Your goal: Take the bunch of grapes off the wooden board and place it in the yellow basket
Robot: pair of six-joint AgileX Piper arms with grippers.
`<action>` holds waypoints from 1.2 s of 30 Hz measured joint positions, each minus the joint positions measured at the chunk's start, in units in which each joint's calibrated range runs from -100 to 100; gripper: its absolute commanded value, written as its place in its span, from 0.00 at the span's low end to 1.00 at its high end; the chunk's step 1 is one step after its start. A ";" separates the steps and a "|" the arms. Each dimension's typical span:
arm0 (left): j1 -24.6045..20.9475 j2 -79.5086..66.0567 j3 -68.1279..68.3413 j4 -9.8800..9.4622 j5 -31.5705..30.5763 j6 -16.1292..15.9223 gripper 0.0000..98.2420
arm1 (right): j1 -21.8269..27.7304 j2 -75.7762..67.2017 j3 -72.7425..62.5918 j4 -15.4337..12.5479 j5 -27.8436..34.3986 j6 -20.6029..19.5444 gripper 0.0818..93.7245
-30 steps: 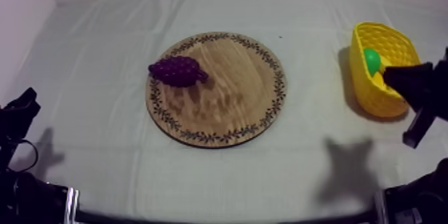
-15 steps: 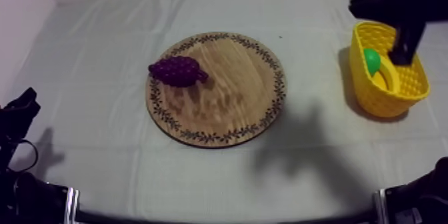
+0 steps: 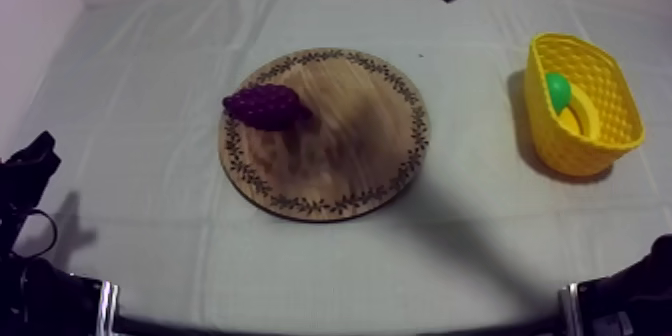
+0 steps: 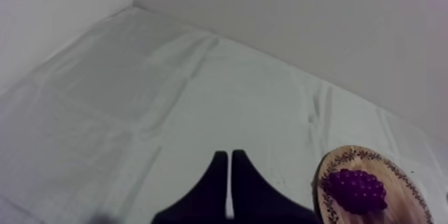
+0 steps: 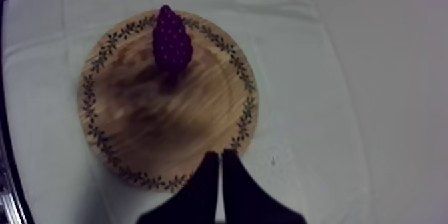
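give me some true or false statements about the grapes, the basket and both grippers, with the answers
1. The bunch of grapes lies on the wooden board. True.
2. The yellow basket holds nothing. False: a green round thing and a yellow thing lie in it.
3. The right gripper is shut on the grapes. False: it is shut on nothing, and the grapes lie apart from it on the board.
4. The left gripper is shut, holding nothing. True.
5. The basket stands on the board. False: it stands on the cloth, apart from the board.
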 measured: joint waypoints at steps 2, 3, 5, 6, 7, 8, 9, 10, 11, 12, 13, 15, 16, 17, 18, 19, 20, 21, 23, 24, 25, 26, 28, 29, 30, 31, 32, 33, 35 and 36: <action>0.00 0.00 0.00 0.00 0.00 0.00 0.00 | -0.86 4.44 -4.62 -0.07 1.61 0.51 0.01; 0.00 0.00 0.00 0.00 0.00 0.00 0.00 | -1.27 6.19 -6.92 -0.13 2.02 0.66 0.01; 0.00 0.00 0.00 0.00 0.00 0.00 0.00 | -2.10 10.63 -11.66 -0.22 3.39 1.01 0.01; 0.00 0.00 0.00 0.00 0.00 0.00 0.00 | -2.39 12.35 -13.49 -0.22 4.00 1.04 0.01; 0.00 0.00 0.00 0.00 0.00 0.00 0.00 | -2.75 14.50 -15.77 -0.22 4.63 1.04 0.01; 0.00 0.00 0.00 0.00 0.00 0.00 0.00 | -3.10 16.58 -17.95 -0.10 4.88 1.04 0.01; 0.00 0.00 0.00 0.00 0.00 0.00 0.00 | -3.37 18.57 -19.61 0.02 5.00 1.04 0.01; 0.00 0.00 0.00 0.00 0.00 0.00 0.00 | -3.73 20.50 -21.63 0.20 5.43 1.08 0.01; 0.00 0.00 0.00 0.00 0.00 0.00 0.00 | -4.07 22.33 -23.54 0.20 5.86 1.11 0.01; 0.00 0.00 0.00 0.00 0.00 0.00 0.00 | -4.39 23.69 -25.32 0.20 6.31 1.11 0.01; 0.00 0.00 0.00 0.00 0.00 0.00 0.00 | -4.71 25.33 -27.05 0.02 7.14 1.14 0.01; 0.00 0.00 0.00 0.00 0.00 0.00 0.00 | -5.13 27.91 -29.91 -0.43 8.88 1.14 0.01; 0.00 0.00 0.00 0.00 0.00 0.00 0.00 | -5.27 29.10 -31.37 -0.70 9.64 1.14 0.01; 0.00 0.00 0.00 0.00 0.00 0.00 0.00 | -5.37 30.18 -32.75 -0.81 10.21 1.14 0.02; 0.00 0.00 0.00 0.00 0.00 0.00 0.00 | -5.43 31.09 -34.00 -1.02 10.67 1.24 0.02; 0.00 0.00 0.00 0.00 0.00 0.00 0.00 | -5.45 31.71 -34.88 -1.19 11.21 1.41 0.03; 0.00 0.00 0.00 0.00 0.00 0.00 0.00 | -5.47 32.38 -35.81 -1.49 12.20 1.73 0.05; 0.00 0.00 0.00 0.00 0.00 0.00 0.00 | -5.53 32.84 -36.51 -1.67 12.96 2.20 0.08; 0.00 0.00 0.00 0.00 0.00 0.00 0.00 | -5.62 33.33 -37.50 -1.67 13.32 2.60 0.16; 0.00 0.00 0.00 0.00 0.00 0.00 0.00 | -5.70 33.39 -37.77 -1.62 13.32 2.62 0.21; 0.00 0.00 0.00 0.00 0.00 0.00 0.00 | -5.76 33.40 -37.94 -1.45 13.38 2.56 0.26; 0.00 0.00 0.00 0.00 0.00 0.00 0.00 | -5.78 33.45 -38.25 -1.19 13.55 2.35 0.31; 0.00 0.00 0.00 0.00 0.00 0.00 0.00 | -5.78 33.45 -38.37 -0.59 14.20 2.16 0.43; 0.00 0.00 0.00 0.00 0.00 0.00 0.00 | -5.78 33.45 -38.39 -0.23 14.48 2.04 0.49; 0.00 0.00 0.00 0.00 0.00 0.00 0.00 | -5.72 33.45 -38.45 0.09 14.64 1.88 0.55; 0.00 0.00 0.00 0.00 0.00 0.00 0.00 | -5.61 33.45 -38.45 0.28 14.64 1.72 0.61; 0.00 0.00 0.00 0.00 0.00 0.00 0.00 | -5.57 33.45 -38.45 0.47 14.64 1.36 0.66; 0.00 0.00 0.00 0.00 0.00 0.00 0.00 | -5.53 33.45 -38.45 1.11 14.64 1.16 0.70; 0.00 0.00 0.00 0.00 0.00 0.00 0.00 | -5.54 33.45 -38.39 1.78 14.57 0.45 0.76; 0.00 0.00 0.00 0.00 0.00 0.00 0.00 | -5.54 33.45 -38.22 2.00 14.48 0.27 0.79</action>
